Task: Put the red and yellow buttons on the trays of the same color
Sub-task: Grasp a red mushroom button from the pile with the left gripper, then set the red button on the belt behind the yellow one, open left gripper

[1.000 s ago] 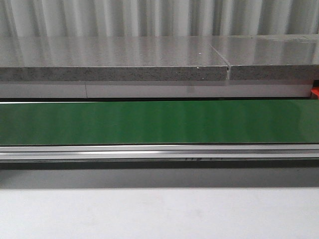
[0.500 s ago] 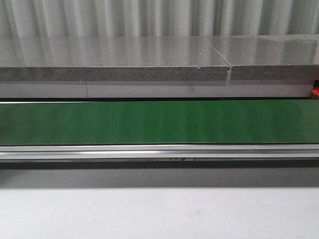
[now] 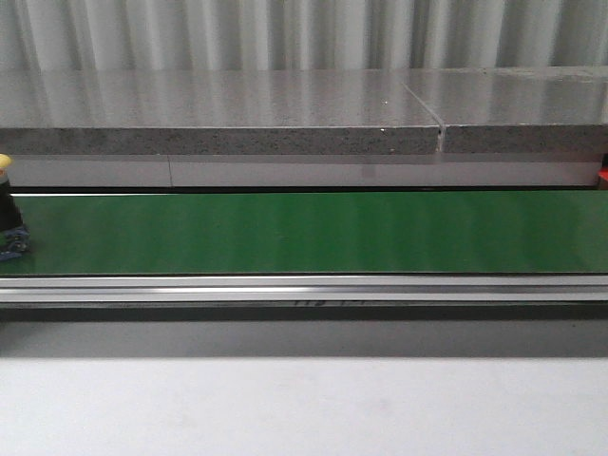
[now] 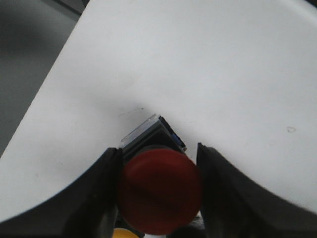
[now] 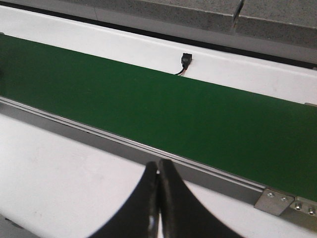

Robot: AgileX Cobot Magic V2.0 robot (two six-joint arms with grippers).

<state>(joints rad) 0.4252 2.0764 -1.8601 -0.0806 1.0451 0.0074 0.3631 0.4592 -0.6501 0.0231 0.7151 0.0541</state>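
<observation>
Left end effector (image 4: 158,191) clenched on red button (image 4: 159,192) above white worktop (image 4: 198,74) — yellow button (image 3: 8,218) on belt (image 3: 304,233) at far left, nearer left arm; right end effector (image 5: 158,198) clenched empty.

The red button (image 4: 159,191), clamped between the left jaws, shows its whole cap just above the lower edge of the left wrist view; its body beyond the cap is largely hidden. A yellow patch (image 4: 123,233) beneath the jaws is too cropped to be identified. At the front view's left edge, a yellow-capped button (image 3: 8,209) is only partly shown. The right jaws are truncated by the frame.
</observation>
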